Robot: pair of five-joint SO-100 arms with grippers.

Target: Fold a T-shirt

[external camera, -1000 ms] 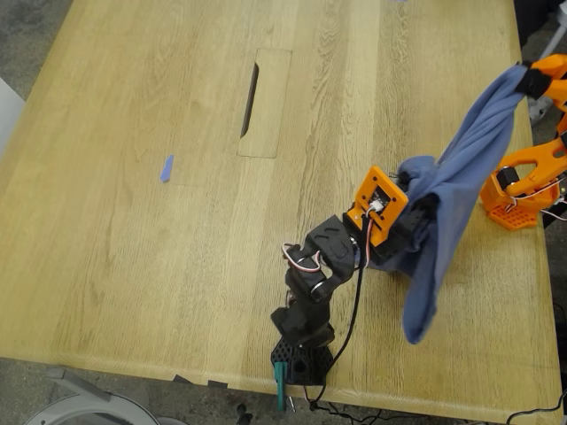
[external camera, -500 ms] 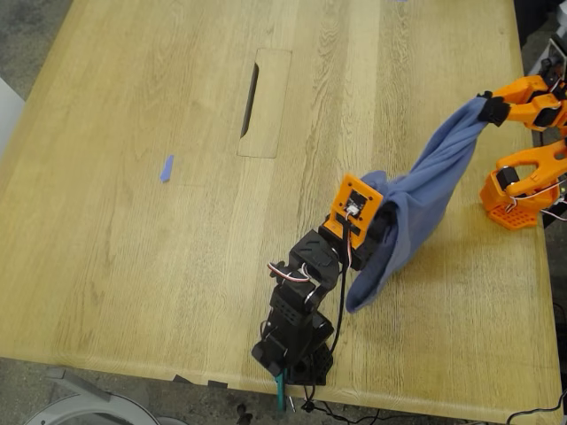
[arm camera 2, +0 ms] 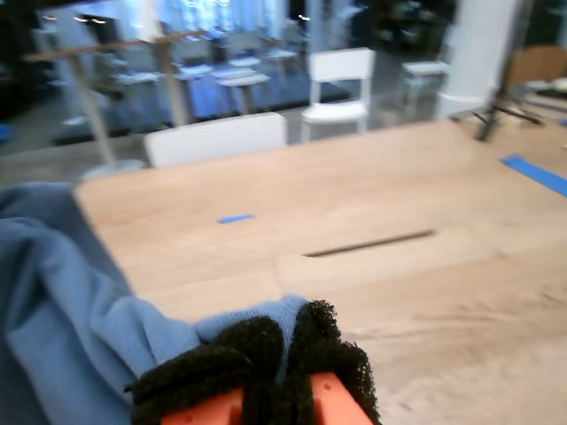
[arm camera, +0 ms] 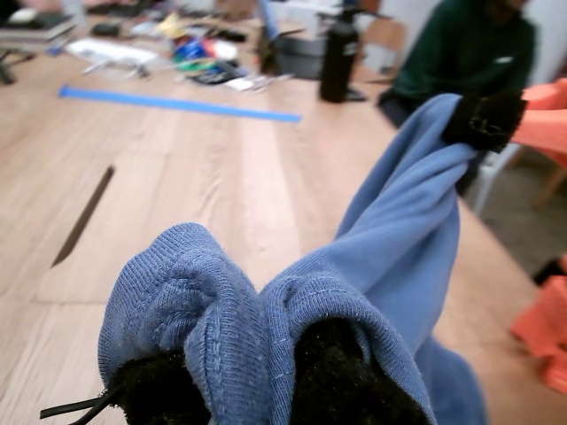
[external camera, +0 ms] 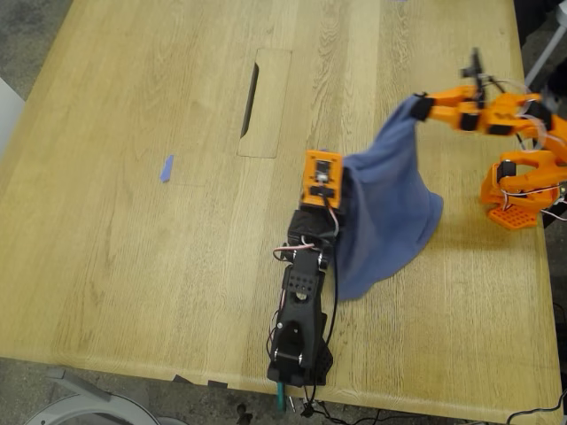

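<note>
Over the wooden table (external camera: 133, 221), the T-shirt (external camera: 390, 208) was held stretched between my first gripper (external camera: 330, 181) and my second gripper (external camera: 418, 108), both clamped on cloth; it had spread wider than before.

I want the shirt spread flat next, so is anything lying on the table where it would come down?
Nothing visible blocks it. The slate-blue cotton T-shirt hangs between my first gripper and my second gripper. The wooden table beneath is bare; the small blue tape scrap lies well off toward the exterior view's left.

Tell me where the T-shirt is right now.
The T-shirt hangs on the exterior view's right, held up between my first claw and my second claw, hem on the wooden table.
</note>
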